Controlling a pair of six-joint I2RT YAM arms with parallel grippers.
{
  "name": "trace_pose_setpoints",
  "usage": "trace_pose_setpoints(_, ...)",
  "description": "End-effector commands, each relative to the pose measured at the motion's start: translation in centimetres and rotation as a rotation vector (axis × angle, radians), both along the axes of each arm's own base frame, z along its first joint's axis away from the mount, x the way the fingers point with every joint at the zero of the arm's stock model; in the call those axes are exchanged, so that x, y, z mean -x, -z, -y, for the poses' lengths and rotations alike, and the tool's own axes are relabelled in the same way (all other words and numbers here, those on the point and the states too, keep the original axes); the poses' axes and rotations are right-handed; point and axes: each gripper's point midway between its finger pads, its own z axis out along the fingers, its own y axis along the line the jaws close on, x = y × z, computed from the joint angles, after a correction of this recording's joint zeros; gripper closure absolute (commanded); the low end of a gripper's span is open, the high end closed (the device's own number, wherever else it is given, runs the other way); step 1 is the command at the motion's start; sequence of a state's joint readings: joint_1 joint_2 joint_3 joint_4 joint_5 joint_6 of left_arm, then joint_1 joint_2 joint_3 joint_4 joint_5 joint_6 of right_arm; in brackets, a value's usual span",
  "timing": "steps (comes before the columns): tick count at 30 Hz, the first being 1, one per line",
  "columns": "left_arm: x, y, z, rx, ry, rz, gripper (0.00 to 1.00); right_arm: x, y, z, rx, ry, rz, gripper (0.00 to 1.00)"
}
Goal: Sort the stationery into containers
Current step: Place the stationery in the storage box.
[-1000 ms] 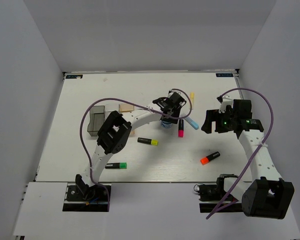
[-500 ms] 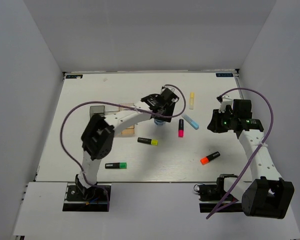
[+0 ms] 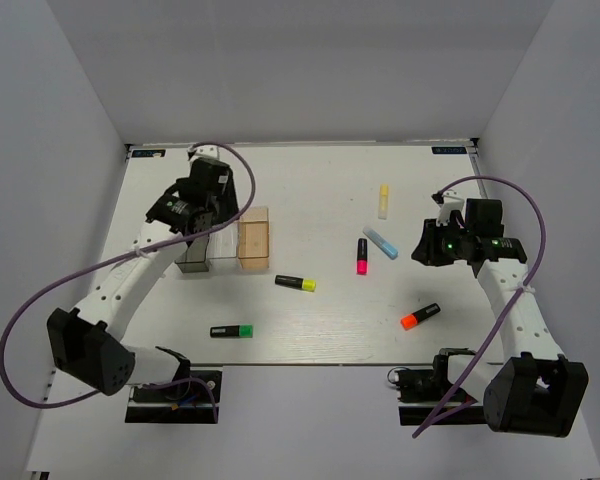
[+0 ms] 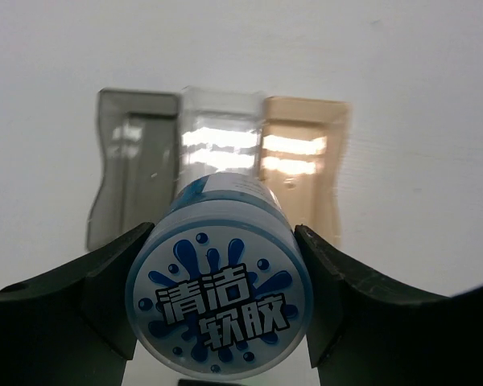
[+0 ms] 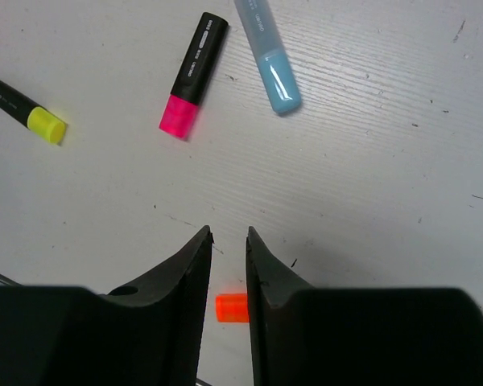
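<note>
Left hand [image 4: 223, 241] swung over boxes [image 4: 221, 121], jar of cleaning gel clamped inside.

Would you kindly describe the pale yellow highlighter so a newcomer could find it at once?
On the white table, three highlighters lie close together right of centre. The pale yellow highlighter lies farthest back of the three. Unlike the light blue highlighter and the pink-ended highlighter, it is yellow all over.

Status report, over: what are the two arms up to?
Left end effector shut on jar of cleaning gel, at the boxes. Right end effector barely open, empty. Six highlighters loose on table. Nothing in the way.
</note>
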State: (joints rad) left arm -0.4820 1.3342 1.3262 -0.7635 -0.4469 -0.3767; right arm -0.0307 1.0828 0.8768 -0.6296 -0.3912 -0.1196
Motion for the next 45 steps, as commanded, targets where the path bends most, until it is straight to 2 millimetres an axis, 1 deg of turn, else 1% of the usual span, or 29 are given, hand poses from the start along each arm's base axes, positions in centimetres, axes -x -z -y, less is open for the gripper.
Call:
trace_pose_setpoints(1,0.6,2.1,-3.5,-0.001,-0.091,-0.059,1.0,-0.2,-0.3,-0.5,-0.022,-0.027,0.011,0.73)
trace_pose_setpoints(2,0.3,2.2,-4.0,0.01,-0.103,-0.053,1.0,-0.2,-0.3,-0.5,-0.022,-0.029,0.015,0.73)
trace_pose_setpoints(3,0.2,2.7,-5.3,0.012,-0.139,-0.065,1.0,-0.2,-0.2,-0.4,-0.021,-0.025,0.009,0.73)
trace_pose_setpoints(5,0.0,3.4,-5.5,0.036,-0.14,-0.087,1.0,-0.2,-0.1,-0.4,-0.021,-0.024,0.005,0.73)
trace_pose_setpoints(6,-0.4,3.5,-6.5,0.05,-0.164,-0.091,1.0,-0.2,-0.1,-0.4,-0.019,-0.023,0.004,0.73)
trace_pose_setpoints(8,-0.7,4.5,-6.9,0.068,-0.168,-0.132,1.0,-0.3,0.0,-0.3,-0.015,-0.02,0.003,0.71)
trace_pose_setpoints(9,-0.8,5.0,-7.6,0.071,-0.184,-0.15,1.0,-0.2,0.1,-0.2,-0.013,-0.018,0.003,0.71)
trace_pose_setpoints(10,-0.8,5.4,-7.6,0.074,-0.174,-0.164,1.0,-0.2,0.1,-0.2,-0.011,-0.016,0.0,0.71)
trace_pose_setpoints(13,-1.1,6.9,-8.9,0.09,-0.197,-0.195,1.0,-0.3,0.2,-0.1,-0.008,-0.015,-0.001,0.71)
trace_pose_setpoints(14,-1.0,7.2,-8.7,0.107,-0.183,-0.207,1.0,-0.2,0.3,-0.1,-0.008,-0.015,-0.007,0.71)
trace_pose_setpoints(15,-1.1,8.0,-8.8,0.103,-0.185,-0.225,1.0,-0.3,0.3,-0.1,-0.008,-0.015,-0.005,0.71)
trace_pose_setpoints(16,-1.2,8.1,-9.3,0.1,-0.192,-0.229,1.0,-0.3,0.3,-0.2,-0.008,-0.017,-0.005,0.71)
trace_pose_setpoints(18,-1.0,9.3,-9.4,0.095,-0.188,-0.258,1.0,-0.3,0.6,0.0,-0.002,-0.018,-0.01,0.7)
trace_pose_setpoints(19,-1.4,9.4,-9.5,0.098,-0.189,-0.252,1.0,-0.3,0.5,-0.1,-0.005,-0.018,-0.009,0.7)
trace_pose_setpoints(21,-1.6,9.8,-9.6,0.097,-0.189,-0.258,1.0,-0.3,0.5,0.0,-0.002,-0.016,-0.01,0.7)
trace_pose_setpoints(22,-1.7,10.3,-9.6,0.098,-0.191,-0.273,1.0,-0.3,0.5,0.0,-0.002,-0.016,-0.01,0.7)
trace_pose_setpoints(24,-2.1,10.5,-9.7,0.099,-0.195,-0.275,1.0,-0.3,0.6,0.0,-0.002,-0.015,-0.012,0.7)
trace_pose_setpoints(25,-2.2,11.0,-9.7,0.097,-0.196,-0.288,1.0,-0.3,0.6,0.0,0.0,-0.014,-0.012,0.7)
trace_pose_setpoints(28,-2.5,11.3,-9.9,0.086,-0.203,-0.291,1.0,-0.3,0.7,0.1,0.002,-0.014,-0.015,0.7)
trace_pose_setpoints(34,-2.8,12.0,-10.9,0.072,-0.231,-0.303,1.0,-0.3,0.9,0.1,0.004,-0.014,-0.025,0.7)
trace_pose_setpoints(37,-3.0,11.9,-11.0,0.065,-0.223,-0.297,0.99,-0.2,1.0,0.1,0.006,-0.014,-0.029,0.69)
trace_pose_setpoints(39,-3.1,12.4,-11.0,0.059,-0.219,-0.309,0.99,-0.4,1.0,0.1,0.006,-0.018,-0.024,0.69)
trace_pose_setpoints(43,-3.2,13.0,-11.0,0.059,-0.217,-0.32,0.96,-0.3,1.1,0.2,0.006,-0.011,-0.029,0.67)
trace_pose_setpoints(45,-3.1,13.2,-10.9,0.061,-0.214,-0.329,0.9,-0.3,1.2,0.1,0.006,-0.014,-0.031,0.66)
